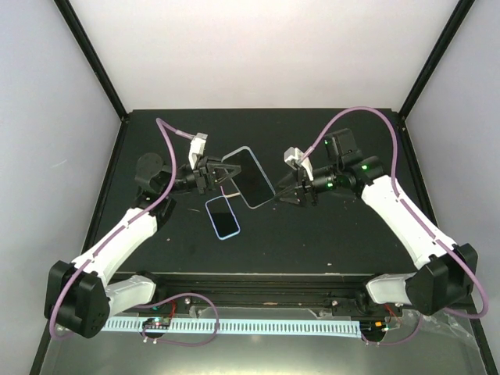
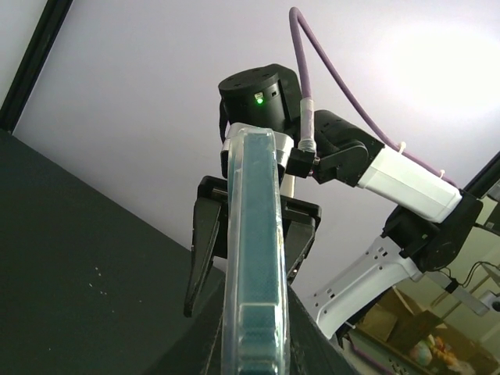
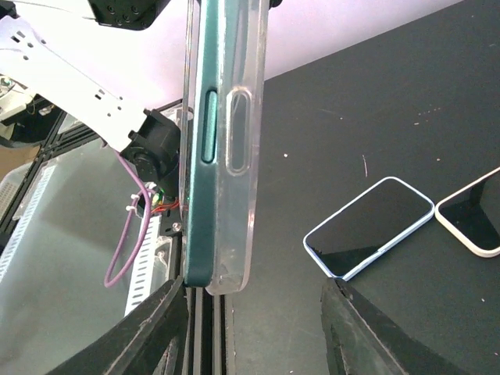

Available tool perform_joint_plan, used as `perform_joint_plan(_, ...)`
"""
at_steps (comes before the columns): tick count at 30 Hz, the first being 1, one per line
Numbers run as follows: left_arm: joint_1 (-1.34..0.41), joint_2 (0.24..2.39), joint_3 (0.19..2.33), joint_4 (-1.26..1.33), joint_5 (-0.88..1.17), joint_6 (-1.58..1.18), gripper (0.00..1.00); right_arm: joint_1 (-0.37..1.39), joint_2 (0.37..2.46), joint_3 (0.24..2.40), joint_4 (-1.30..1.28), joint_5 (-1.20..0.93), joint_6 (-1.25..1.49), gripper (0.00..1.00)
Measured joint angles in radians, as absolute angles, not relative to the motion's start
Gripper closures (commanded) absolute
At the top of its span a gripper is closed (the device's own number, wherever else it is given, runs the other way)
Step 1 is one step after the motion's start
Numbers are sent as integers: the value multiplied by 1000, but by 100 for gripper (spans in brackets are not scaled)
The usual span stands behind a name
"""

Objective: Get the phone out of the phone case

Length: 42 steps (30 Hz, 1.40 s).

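A teal phone (image 3: pixel 201 156) in a clear case (image 3: pixel 238 156) is held up on edge above the table between the two arms. In the top view the cased phone (image 1: pixel 248 176) shows its dark screen. My left gripper (image 1: pixel 216 176) is shut on one end of it; in the left wrist view (image 2: pixel 254 348) the case (image 2: pixel 255 258) runs away from the fingers. My right gripper (image 1: pixel 284 193) is open, and its fingers (image 3: pixel 168 328) straddle the phone's other end without touching (image 3: pixel 254 287). At that end the phone's teal edge stands beside the case wall, and its side button is offset from the case's button cover.
A blue-rimmed phone (image 1: pixel 224 216) lies screen-up on the black table (image 1: pixel 328 234), under the held one. It also shows in the right wrist view (image 3: pixel 367 228), next to a white-rimmed phone (image 3: pixel 473 219). White walls close off the back and sides.
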State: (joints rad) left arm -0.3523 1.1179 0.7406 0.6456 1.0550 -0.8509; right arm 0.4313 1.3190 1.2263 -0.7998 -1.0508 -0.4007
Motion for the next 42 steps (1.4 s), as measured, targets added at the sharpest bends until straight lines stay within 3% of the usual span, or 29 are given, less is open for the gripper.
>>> perform_joint_plan(20,-347,1176,742,832,1232,-1009,99,436,1357,1253,-946,-1081,-628,53)
perform_joint_plan(26,-348,1176,744,828,1244,-1010,98,439,1361,1256,-981,-1093,-677,39)
perform_joint_plan(42,-349,1176,749,799,1244,-983,98,488,1361,1282,-1008,-1107,-669,51)
